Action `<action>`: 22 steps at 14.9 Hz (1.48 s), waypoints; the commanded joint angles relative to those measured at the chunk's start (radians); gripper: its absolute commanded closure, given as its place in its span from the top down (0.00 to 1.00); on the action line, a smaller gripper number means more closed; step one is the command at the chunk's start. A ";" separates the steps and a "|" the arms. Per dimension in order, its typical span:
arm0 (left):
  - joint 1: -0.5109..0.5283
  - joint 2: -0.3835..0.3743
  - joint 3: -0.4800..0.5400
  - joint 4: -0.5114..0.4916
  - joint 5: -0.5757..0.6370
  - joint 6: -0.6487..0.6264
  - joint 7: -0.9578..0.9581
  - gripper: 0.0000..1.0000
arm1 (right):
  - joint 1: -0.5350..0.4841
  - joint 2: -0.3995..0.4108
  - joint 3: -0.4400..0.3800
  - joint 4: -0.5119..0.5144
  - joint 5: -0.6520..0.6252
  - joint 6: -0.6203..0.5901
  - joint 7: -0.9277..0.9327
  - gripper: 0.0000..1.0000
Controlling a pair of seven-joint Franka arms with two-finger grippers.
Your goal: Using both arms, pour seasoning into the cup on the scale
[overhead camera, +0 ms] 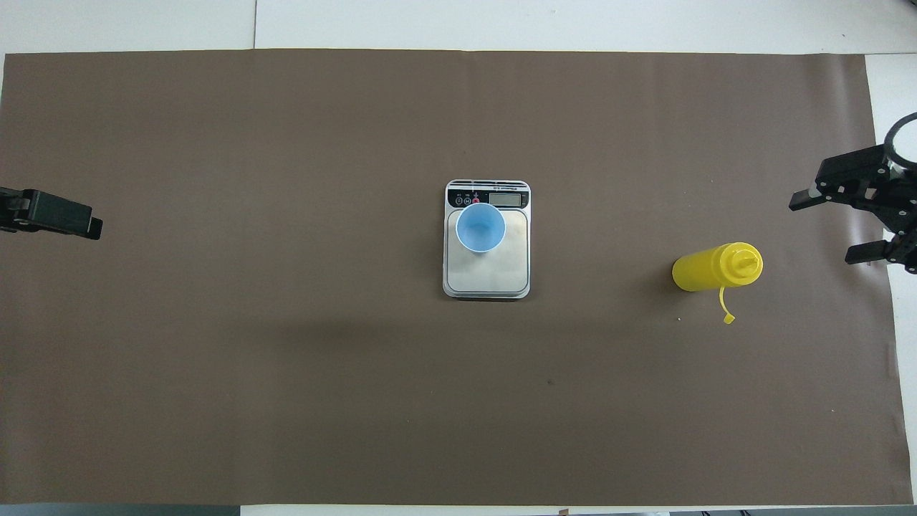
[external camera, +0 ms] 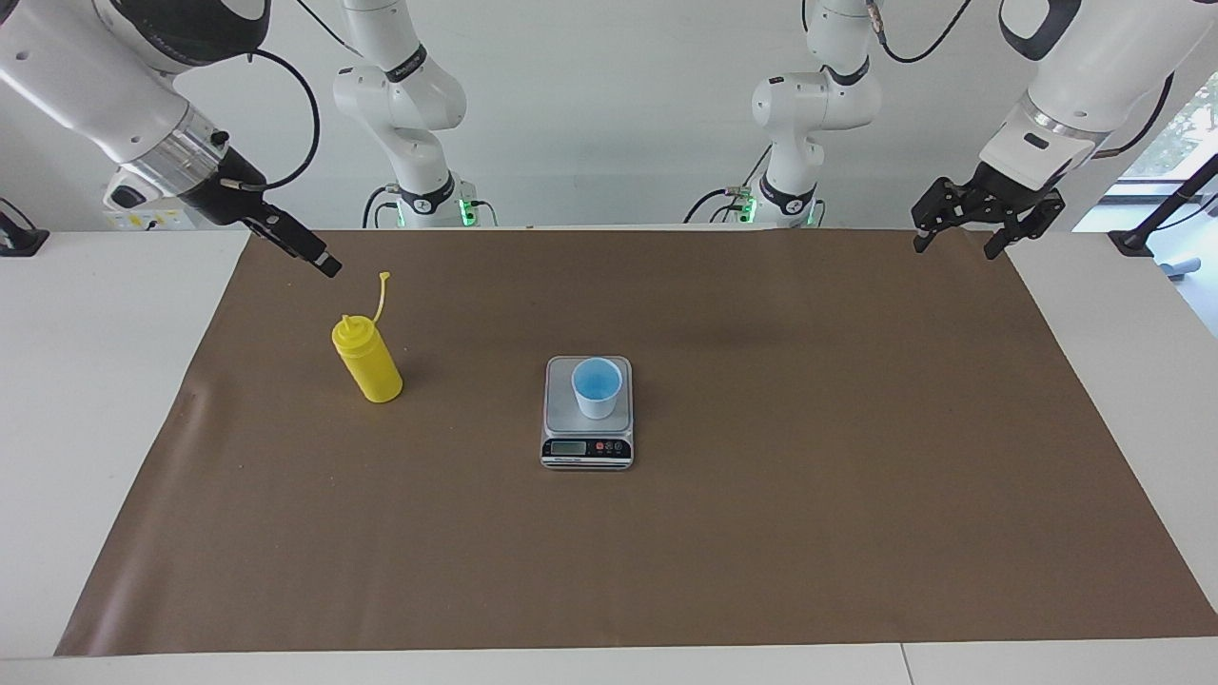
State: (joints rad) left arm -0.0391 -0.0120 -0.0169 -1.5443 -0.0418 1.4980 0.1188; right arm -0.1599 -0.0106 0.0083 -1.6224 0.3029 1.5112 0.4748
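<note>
The yellow seasoning bottle [external camera: 367, 362] [overhead camera: 714, 267] stands upright on the brown mat toward the right arm's end, with its cap hanging off on the strap [external camera: 382, 295]. The pale blue cup [external camera: 597, 385] [overhead camera: 481, 226] stands on the steel platform of the scale [external camera: 587, 447] [overhead camera: 487, 276] at mid-table. My right gripper [external camera: 328, 266] [overhead camera: 824, 231] is open and empty. It hangs in the air over the mat's edge close to the bottle, apart from it. My left gripper [external camera: 954, 249] [overhead camera: 93, 228] is open and empty over the mat's edge at the left arm's end, waiting.
A brown paper mat [external camera: 761, 533] covers most of the white table [external camera: 86, 381]. Two smaller white arms with green-lit bases [external camera: 428, 195] [external camera: 785, 195] stand still at the robots' edge of the table.
</note>
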 commanded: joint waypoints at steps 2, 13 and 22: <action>0.012 -0.017 -0.006 -0.013 -0.010 -0.008 0.012 1.00 | -0.013 0.004 0.033 0.056 -0.073 -0.042 -0.109 1.00; 0.010 -0.017 -0.006 -0.013 -0.010 -0.008 0.012 1.00 | 0.049 0.020 0.022 0.075 -0.119 -0.063 -0.311 1.00; 0.012 -0.017 -0.005 -0.013 -0.010 -0.008 0.012 1.00 | 0.074 0.047 0.073 0.114 -0.335 -0.108 -0.324 1.00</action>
State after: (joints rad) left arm -0.0391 -0.0120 -0.0169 -1.5443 -0.0418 1.4980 0.1188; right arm -0.0925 0.0138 0.0690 -1.5572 0.0049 1.4446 0.1646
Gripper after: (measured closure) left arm 0.000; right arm 0.000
